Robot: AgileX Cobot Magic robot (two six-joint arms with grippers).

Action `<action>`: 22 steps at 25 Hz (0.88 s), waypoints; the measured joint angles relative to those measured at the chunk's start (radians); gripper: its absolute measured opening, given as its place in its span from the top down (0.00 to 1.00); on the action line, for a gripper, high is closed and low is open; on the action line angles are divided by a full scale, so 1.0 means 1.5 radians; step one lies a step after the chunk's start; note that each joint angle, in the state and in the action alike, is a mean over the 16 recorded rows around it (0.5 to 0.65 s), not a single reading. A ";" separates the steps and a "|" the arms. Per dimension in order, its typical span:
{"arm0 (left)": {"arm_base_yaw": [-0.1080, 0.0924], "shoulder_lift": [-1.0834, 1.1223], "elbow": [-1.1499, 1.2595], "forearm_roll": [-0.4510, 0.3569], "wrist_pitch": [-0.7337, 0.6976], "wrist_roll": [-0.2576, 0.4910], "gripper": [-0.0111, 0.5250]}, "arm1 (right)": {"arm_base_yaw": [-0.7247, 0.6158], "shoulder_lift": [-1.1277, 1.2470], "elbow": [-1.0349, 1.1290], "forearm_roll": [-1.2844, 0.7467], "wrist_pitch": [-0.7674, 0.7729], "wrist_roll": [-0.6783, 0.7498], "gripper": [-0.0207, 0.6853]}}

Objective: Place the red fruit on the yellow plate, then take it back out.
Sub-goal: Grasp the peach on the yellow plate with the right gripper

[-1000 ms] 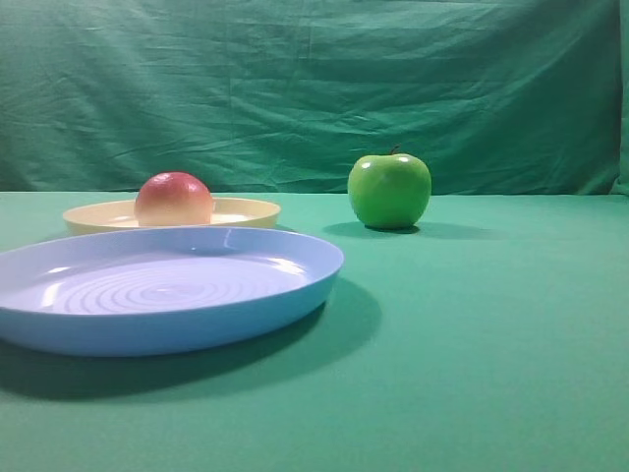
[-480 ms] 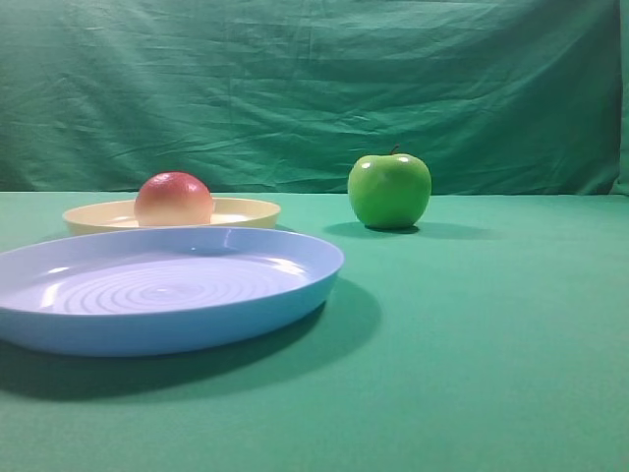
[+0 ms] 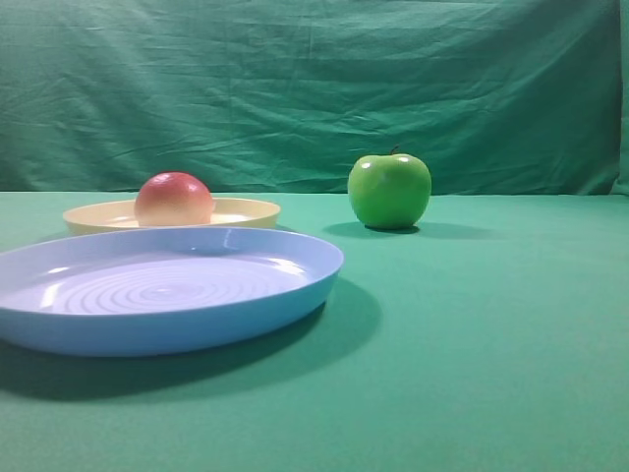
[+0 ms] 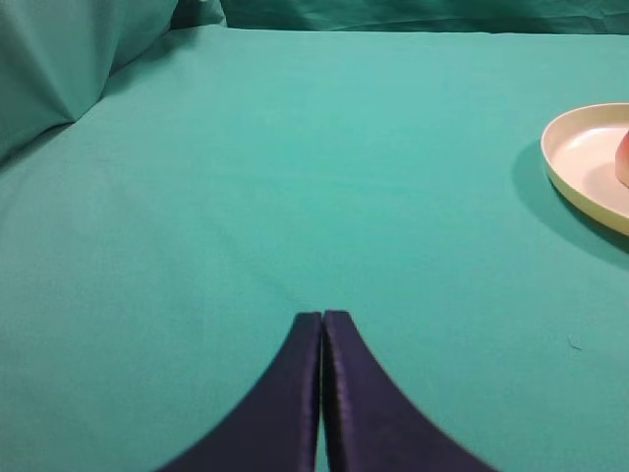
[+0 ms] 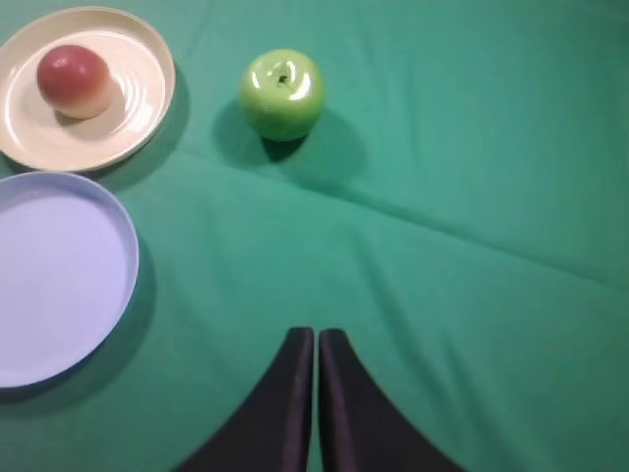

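Note:
The red fruit (image 3: 174,199) (image 5: 73,80) rests on the yellow plate (image 3: 246,209) (image 5: 138,118), near its middle in the exterior view. In the left wrist view the yellow plate (image 4: 575,162) shows at the right edge, with a sliver of the red fruit (image 4: 623,157). My left gripper (image 4: 322,315) is shut with nothing in it, above bare cloth to the left of the plate. My right gripper (image 5: 315,332) is shut and empty, above the cloth well short of both plates. No arm shows in the exterior view.
A large light-blue plate (image 3: 295,295) (image 5: 118,295) lies in front of the yellow one. A glossy green apple (image 3: 389,190) (image 5: 282,92) stands to the right of the plates. Green cloth covers the table and hangs as a backdrop.

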 joint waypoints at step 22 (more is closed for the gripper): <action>0.000 0.000 0.000 0.000 0.000 0.000 0.98 | -0.322 -0.524 0.557 0.020 -0.432 0.007 0.97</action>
